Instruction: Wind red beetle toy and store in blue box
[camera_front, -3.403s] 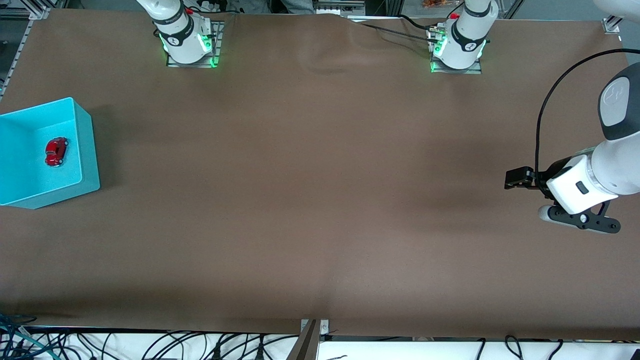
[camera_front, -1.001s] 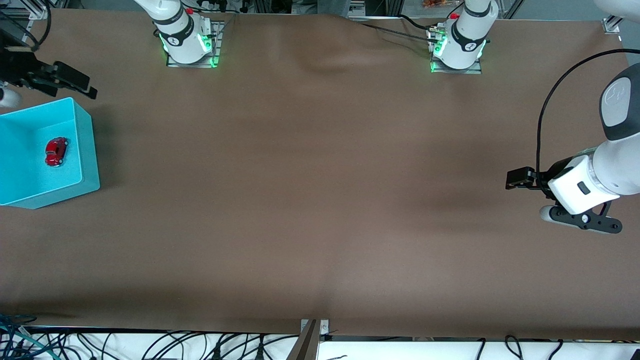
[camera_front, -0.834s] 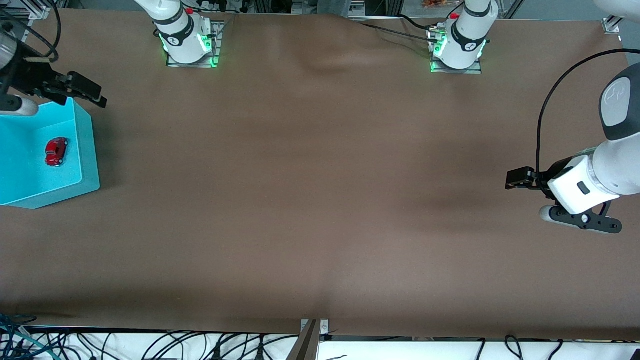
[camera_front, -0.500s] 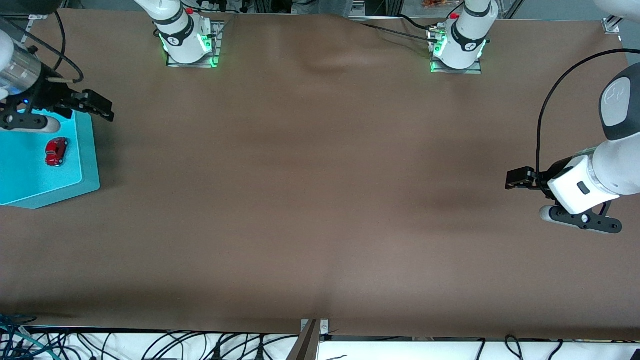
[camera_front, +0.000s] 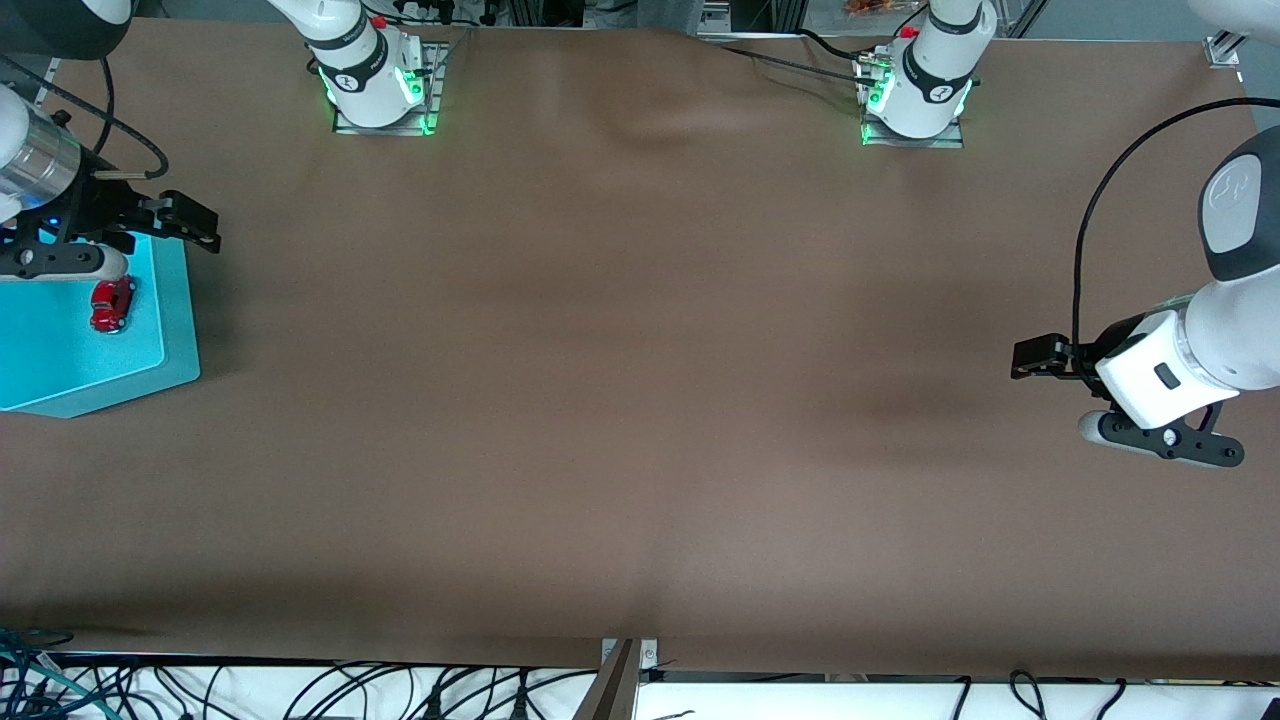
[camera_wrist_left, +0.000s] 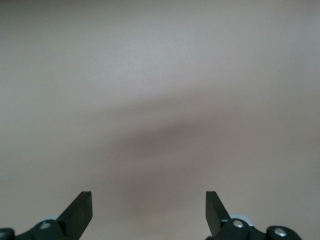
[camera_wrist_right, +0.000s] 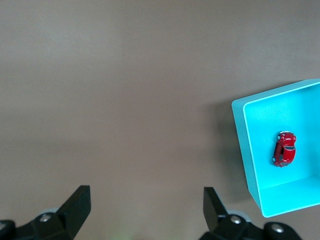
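Observation:
The red beetle toy (camera_front: 112, 304) (camera_wrist_right: 284, 148) lies on the floor of the blue box (camera_front: 60, 350) (camera_wrist_right: 245, 145), which stands at the right arm's end of the table. My right gripper (camera_front: 62, 262) (camera_wrist_right: 146, 195) hangs high in the air by the box's edge that is farther from the front camera. It is open and holds nothing, and its wrist view shows bare table between the fingers. My left gripper (camera_front: 1165, 440) (camera_wrist_left: 148, 197) waits open and empty over bare table at the left arm's end.
A brown cloth (camera_front: 620, 380) covers the table, with a slight ripple near the bases. The arm bases (camera_front: 375, 85) (camera_front: 915, 95) stand along the edge farthest from the front camera. Cables (camera_front: 300, 690) run under the nearest edge.
My right gripper has shifted a little and come slightly lower by the box's edge, hiding part of the box. The toy, box and left arm have not moved.

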